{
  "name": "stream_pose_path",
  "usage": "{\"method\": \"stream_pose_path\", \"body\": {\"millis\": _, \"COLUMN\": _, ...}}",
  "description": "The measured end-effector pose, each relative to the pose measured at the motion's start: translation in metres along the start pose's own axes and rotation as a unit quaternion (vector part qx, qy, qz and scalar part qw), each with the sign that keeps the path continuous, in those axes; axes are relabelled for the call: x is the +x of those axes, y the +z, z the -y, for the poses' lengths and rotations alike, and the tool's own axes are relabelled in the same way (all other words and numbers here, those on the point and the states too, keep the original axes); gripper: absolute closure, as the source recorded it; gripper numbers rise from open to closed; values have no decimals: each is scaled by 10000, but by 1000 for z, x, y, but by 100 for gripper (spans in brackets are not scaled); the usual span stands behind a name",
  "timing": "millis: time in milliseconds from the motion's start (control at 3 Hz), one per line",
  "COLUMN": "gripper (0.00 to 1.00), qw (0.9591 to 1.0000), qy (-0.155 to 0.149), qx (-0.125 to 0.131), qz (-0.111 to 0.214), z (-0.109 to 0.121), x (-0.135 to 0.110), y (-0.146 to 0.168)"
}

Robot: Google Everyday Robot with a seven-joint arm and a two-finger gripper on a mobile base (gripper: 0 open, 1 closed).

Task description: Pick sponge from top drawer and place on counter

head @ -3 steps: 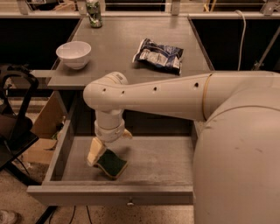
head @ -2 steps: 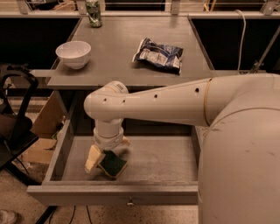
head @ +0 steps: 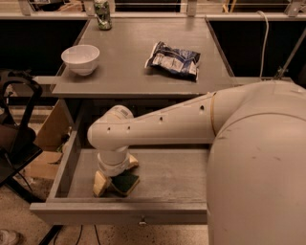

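Note:
The sponge (head: 125, 183), dark green face over yellow foam, lies on the floor of the open top drawer (head: 174, 173), near its front left. My gripper (head: 116, 173) points down into the drawer right over the sponge. Its cream fingers (head: 100, 184) stand spread, one left of the sponge and one behind it, low at the drawer floor. The white arm reaches in from the right and hides part of the drawer. The grey counter (head: 129, 67) lies above and behind the drawer. The drawer's small metal knob (head: 142, 222) shows on the front panel.
On the counter stand a white bowl (head: 80, 58) at the left, a blue-and-white snack bag (head: 173, 60) at the right and a green can (head: 102, 14) at the back. A black chair (head: 16, 124) and a cardboard box (head: 48, 139) stand left of the drawer.
The arm has lowered and the gripper has come down closer to the drawer floor around the sponge. The sponge has stayed in place.

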State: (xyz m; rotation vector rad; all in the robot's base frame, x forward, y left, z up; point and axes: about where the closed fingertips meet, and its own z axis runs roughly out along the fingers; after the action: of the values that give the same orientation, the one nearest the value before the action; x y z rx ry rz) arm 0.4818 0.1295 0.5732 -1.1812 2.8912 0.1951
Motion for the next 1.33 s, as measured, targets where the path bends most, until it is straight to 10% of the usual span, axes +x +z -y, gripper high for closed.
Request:
{"method": "stream_pose_path", "body": {"millis": 1000, "gripper": 93, "qw": 10000, "qy": 9, "qx": 5, "qz": 8, "z": -2, "x": -1, "y": -19}}
{"method": "stream_pose_path", "body": {"millis": 1333, "gripper": 100, "qw": 9990, "qy": -342, "qx": 223, "qz": 155, "z": 4, "x": -22, "y": -65}}
